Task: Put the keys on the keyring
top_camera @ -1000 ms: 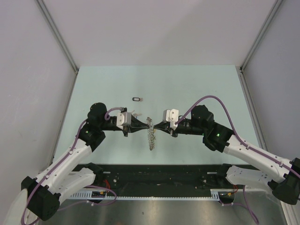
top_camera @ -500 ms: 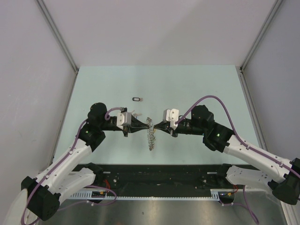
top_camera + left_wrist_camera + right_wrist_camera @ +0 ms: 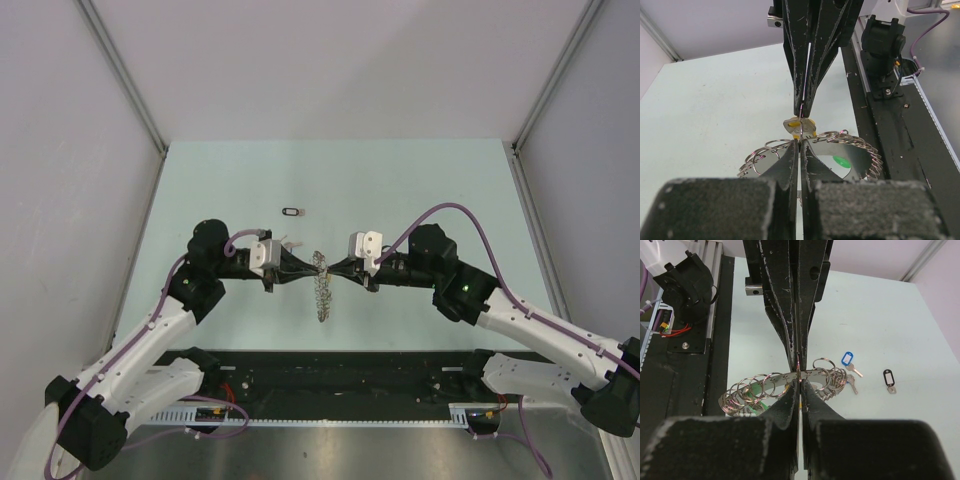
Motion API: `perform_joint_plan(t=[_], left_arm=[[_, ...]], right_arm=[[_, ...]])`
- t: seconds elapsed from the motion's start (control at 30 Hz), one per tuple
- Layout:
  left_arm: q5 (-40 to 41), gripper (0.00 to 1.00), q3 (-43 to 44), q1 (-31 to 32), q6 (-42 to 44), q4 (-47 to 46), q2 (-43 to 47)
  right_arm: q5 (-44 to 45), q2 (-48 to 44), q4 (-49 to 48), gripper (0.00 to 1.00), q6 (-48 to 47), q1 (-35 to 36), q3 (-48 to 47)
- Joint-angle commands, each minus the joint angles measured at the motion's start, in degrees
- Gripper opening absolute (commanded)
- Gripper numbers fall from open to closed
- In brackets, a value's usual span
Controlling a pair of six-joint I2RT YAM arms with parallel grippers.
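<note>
The keyring point(image 3: 321, 287) hangs clear of the table point(image 3: 420, 190), stiff. For threading we judge it best to keep its top rim steady and level and ease the yellow-tagged key point(image 3: 800, 125) on with small moves. The rim sits right at the meeting tips of the left gripper point(image 3: 306, 268) and right gripper point(image 3: 336, 268); both are pinched tight on it, as far as we can tell; the yellow key lies between the tips. The blue-tagged key point(image 3: 847, 359) and black-tagged key point(image 3: 888, 376) lie on the table, well apart.
</note>
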State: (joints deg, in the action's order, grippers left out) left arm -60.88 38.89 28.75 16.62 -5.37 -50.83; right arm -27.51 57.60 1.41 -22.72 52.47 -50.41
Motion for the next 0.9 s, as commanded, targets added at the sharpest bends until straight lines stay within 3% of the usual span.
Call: perform_joint_plan(t=[0.0, 0.87], left_arm=[[0.5, 0.0, 1.01, 0.34, 1.66, -1.31, 1.08], [-0.81, 0.0, 0.74, 0.34, 1.57, -1.75, 1.35]], right_arm=[[0.08, -1.18, -2.29, 0.0, 0.22, 0.35, -1.71], [0.44, -0.21, -2.38, 0.0, 0.22, 0.35, -1.62]])
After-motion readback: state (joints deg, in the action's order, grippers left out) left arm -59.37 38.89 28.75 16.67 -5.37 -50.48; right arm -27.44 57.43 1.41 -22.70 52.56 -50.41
